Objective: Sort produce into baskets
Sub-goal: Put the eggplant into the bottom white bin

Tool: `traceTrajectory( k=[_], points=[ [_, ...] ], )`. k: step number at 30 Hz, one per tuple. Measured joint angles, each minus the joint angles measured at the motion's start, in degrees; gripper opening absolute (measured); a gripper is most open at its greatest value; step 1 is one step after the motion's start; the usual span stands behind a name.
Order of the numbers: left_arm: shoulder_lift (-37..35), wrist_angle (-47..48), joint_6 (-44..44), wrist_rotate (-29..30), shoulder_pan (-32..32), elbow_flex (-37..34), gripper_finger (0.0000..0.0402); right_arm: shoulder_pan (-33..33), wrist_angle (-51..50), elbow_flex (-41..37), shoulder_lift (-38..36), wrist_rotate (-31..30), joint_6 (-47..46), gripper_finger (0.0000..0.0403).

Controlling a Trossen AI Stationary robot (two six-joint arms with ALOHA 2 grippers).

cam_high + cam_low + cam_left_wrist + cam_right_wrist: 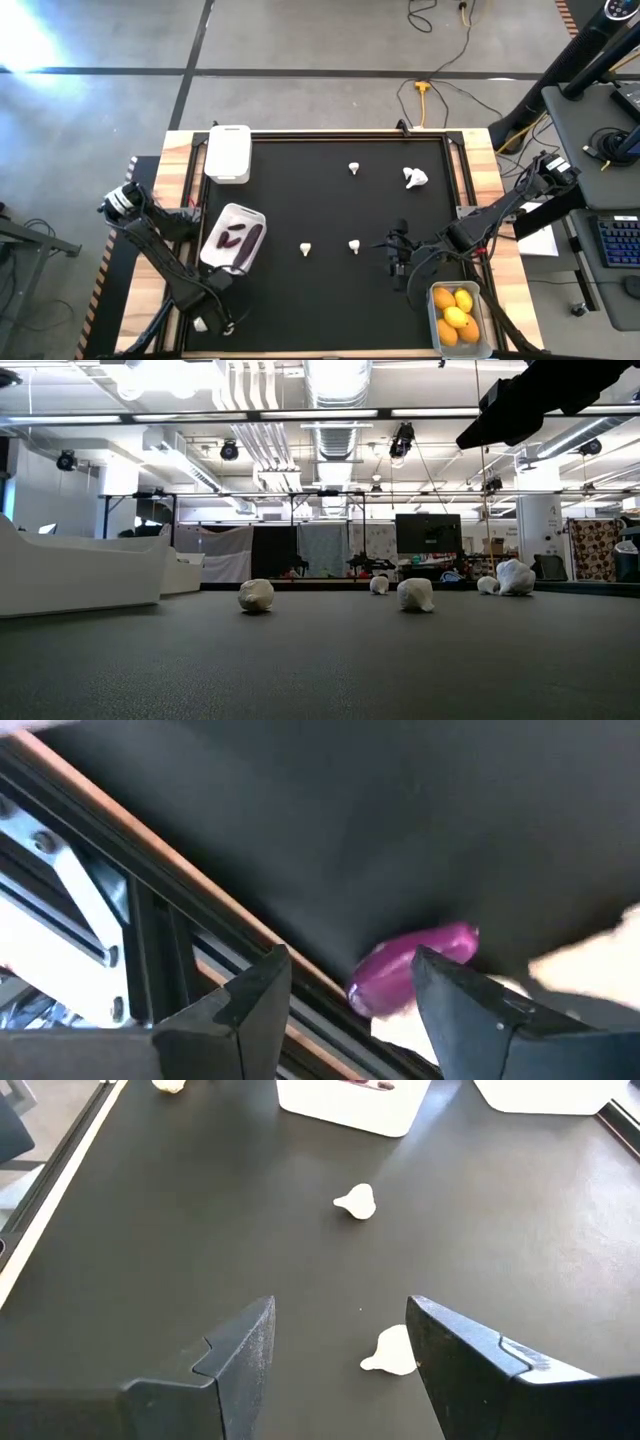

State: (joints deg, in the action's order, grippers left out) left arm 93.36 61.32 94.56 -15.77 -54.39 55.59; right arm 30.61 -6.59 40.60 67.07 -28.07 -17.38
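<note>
High view, table: black mat [330, 290] on a wood-edged table.
High view, baskets: white basket [228, 153] at the far left corner; second basket [233, 238] on the left side holding dark purple eggplant pieces [240, 238]; clear basket [457, 317] at the near right corner holding yellow and orange fruits [455, 310].
High view, garlic: five white bulbs loose on the mat, three far [354, 168] [415, 178], two at mid-table [306, 249] [354, 246].
High view, arms: left gripper [212, 322] low at the near left edge, beside the eggplant basket; right gripper [397, 250] over the mat, just right of the mid-table bulbs.

Low view: garlic bulbs [256, 595] [415, 594] sit on the mat, more behind; white basket wall [80, 575] at left; dark arm part overhead at upper right.

Left wrist view: left gripper [350, 985] fingers parted, nothing between them; a purple eggplant piece [410, 968] lies beyond them by the table's frame.

Right wrist view: right gripper [340, 1335] fingers parted and empty, above the mat; one bulb [392, 1352] just beside a finger, another [356, 1202] farther on; the eggplant basket [352, 1102] beyond.
</note>
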Motion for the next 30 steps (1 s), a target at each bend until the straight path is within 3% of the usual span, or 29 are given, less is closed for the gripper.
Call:
traceTrajectory(
  k=[4,18,22,30],
  points=[
    [0.0,-3.5,-2.4,-3.0,-0.8,-0.8,0.0190,0.0,0.0,0.0,0.0,0.0,0.4,0.0219],
    [0.3,-9.9,-3.0,-4.4,-2.1,-5.0,0.0182,0.0,-0.1,0.0,0.0,0.0,0.0,0.0219],
    [0.3,-10.4,-3.1,-4.4,-2.1,-5.9,0.0143,0.0,-0.1,0.0,0.0,0.0,0.3,0.0219],
    [0.3,-10.1,-3.1,-4.4,-2.1,-6.1,0.0020,0.0,-0.1,0.0,0.0,0.0,0.4,0.0219]
  ],
)
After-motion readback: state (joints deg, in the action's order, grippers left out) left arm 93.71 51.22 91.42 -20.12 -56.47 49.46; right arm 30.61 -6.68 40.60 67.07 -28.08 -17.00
